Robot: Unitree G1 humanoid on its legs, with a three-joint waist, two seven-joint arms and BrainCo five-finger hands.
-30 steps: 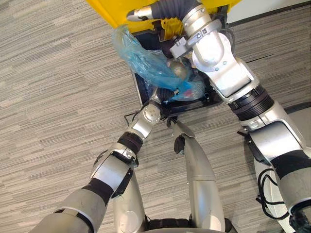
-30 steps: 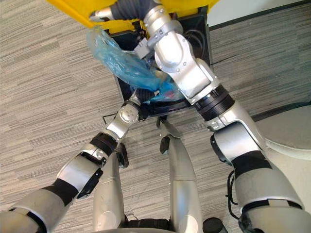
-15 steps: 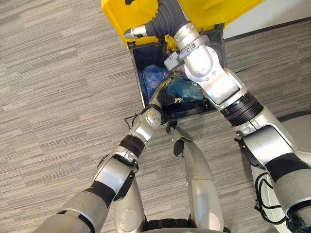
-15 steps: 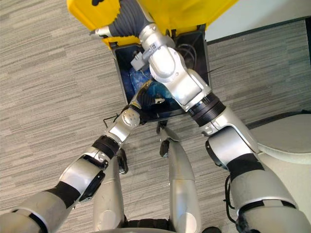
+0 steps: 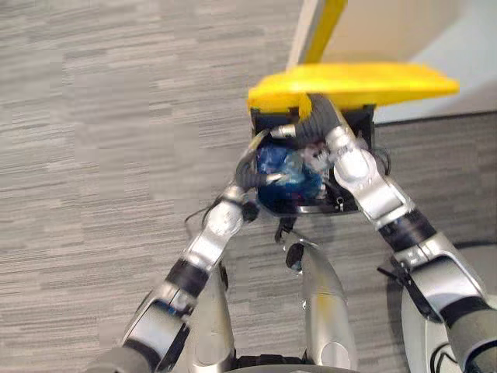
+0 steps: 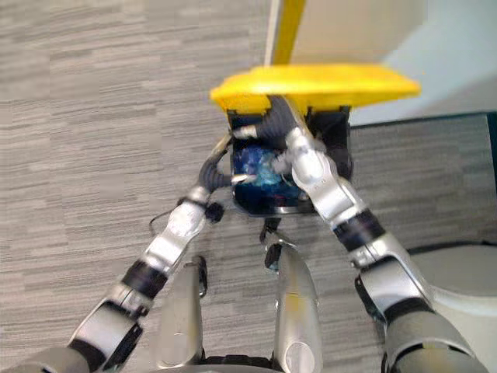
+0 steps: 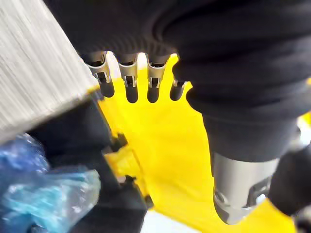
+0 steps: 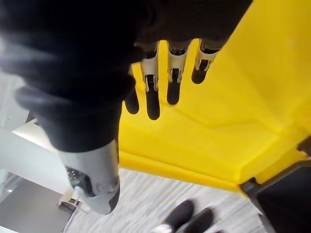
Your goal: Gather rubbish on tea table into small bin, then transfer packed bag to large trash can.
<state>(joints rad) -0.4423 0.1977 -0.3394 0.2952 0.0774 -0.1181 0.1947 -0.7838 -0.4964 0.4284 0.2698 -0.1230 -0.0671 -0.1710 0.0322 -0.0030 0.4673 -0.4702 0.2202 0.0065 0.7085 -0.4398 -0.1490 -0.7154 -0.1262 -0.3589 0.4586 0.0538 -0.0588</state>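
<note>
Grey striped carpet floor [image 5: 93, 155] spreads on every side of the large trash can [image 5: 307, 208], a black box standing open by the wall. Its yellow lid [image 5: 353, 81] is swung up and hangs over the can's far edge, shading the back of the opening. A pale rounded surface [image 6: 466, 287] juts in near the robot's right arm, and a person's dark shoes [image 8: 187, 218] stand on the carpet beyond the lid's edge.

Both arms reach over the can's near rim and cross above the opening, hiding part of what lies inside. The blue bag [image 5: 287, 175] sits inside the can, between the two wrists and close to the near rim. It is thin, crinkled, see-through plastic, darker blue in the folds and pale turquoise where light catches it. No finger is on it.

The left hand [image 7: 126, 80] is up under the lid with fingers straight and spread. The right hand [image 8: 152, 92] is likewise up against the lid's yellow underside, fingers straight, gripping nothing.
</note>
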